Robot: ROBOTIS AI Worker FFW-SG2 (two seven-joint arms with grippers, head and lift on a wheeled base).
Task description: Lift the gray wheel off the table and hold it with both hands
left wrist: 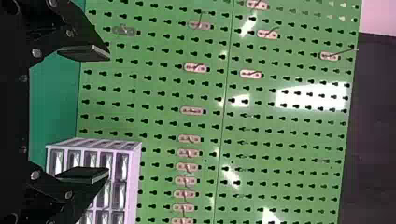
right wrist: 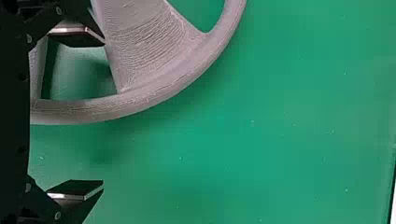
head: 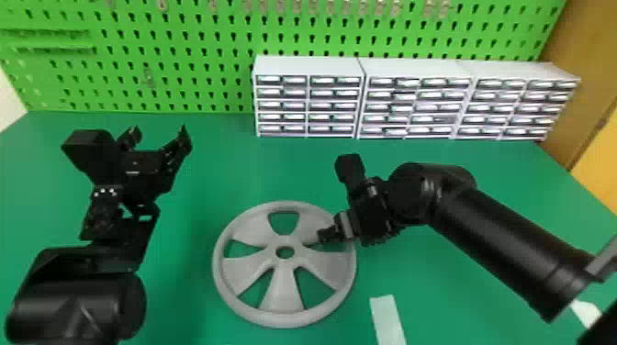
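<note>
Gray in colour, the wheel (head: 282, 293) lies flat on the green table (head: 229, 165) in the head view, so I judge that the lifting is not yet done and the two-handed hold also remains. The right gripper (head: 323, 235) is at the right side of the wheel, reaching over its rim. The left gripper (head: 160, 127) is to the left of it and farther back, well apart, with its jaws spread and nothing between them. Around them I see the drawer cabinets (head: 305, 66) against the green pegboard (head: 183, 46), behind the wheel and apart from it, and a white strip (head: 388, 316) near the wheel's front right, which a low right arm could perhaps disturb. In the left wrist view, the spread fingers (left wrist: 84, 175) face the pegboard, so this arm must probably turn down before it can take its side. In the right wrist view, the jaws are also spread: one finger (right wrist: 77, 37) is over an opening beside a spoke, the other is outside the rim, which passes between them. Closing there seems the nearest step; whether a finger touches the wheel, I cannot tell.
</note>
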